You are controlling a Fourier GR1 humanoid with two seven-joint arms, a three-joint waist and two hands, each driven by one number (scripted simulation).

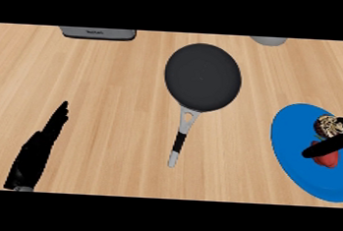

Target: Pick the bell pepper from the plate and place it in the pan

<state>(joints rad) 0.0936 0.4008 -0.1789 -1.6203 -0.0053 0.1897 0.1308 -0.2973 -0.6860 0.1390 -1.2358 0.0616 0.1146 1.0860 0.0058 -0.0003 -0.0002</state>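
Note:
A red bell pepper (327, 159) lies on the blue plate (295, 163) at the right edge of the head view. My right hand (331, 137) hangs over the plate, its fingers stretched out just above the pepper and hiding only its top. A dark round pan (203, 77) sits in the middle of the counter, its grey handle (180, 140) pointing toward me. Nothing lies in the pan. At the lower left, apart from everything, my left hand (38, 152) rests open with its fingers straight.
A grey appliance (97, 33) stands at the counter's far edge on the left. A pale round object (269, 40) shows at the far edge on the right. Bare wooden counter lies between the pan and the plate.

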